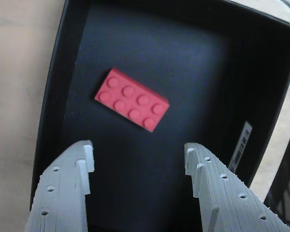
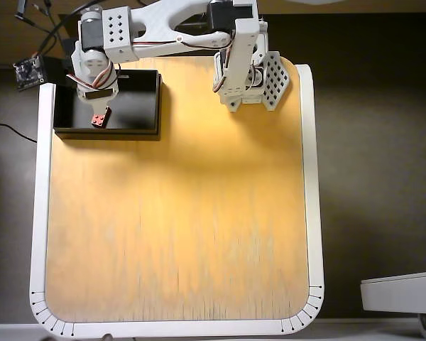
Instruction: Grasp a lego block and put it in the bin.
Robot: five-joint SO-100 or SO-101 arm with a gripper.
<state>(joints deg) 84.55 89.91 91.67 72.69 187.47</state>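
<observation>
Grey-white printed plastic fills the bottom of the wrist view, where the two fingers of the gripper are seen entering from the lower edge. The jaws are spread wide apart, and nothing is held between them; only the dark floor is visible in the gap.

Just beyond the fingertips, in the middle of the frame, the lego block is seen lying flat on the floor of the bin, studs facing up. Eight studs in two rows can be counted. Its long axis is placed diagonally, running from the upper left toward the lower right of the wrist view. The block is apart from all the walls. A small white label is seen on the inner right wall.

In the overhead view, the bin is found in the upper left of the frame, resting on the orange wooden table. The red block is seen inside it, in its left half, close to the lower wall. The gripper is positioned directly over the block, and the arm is stretched leftward from its base at the top centre.
</observation>
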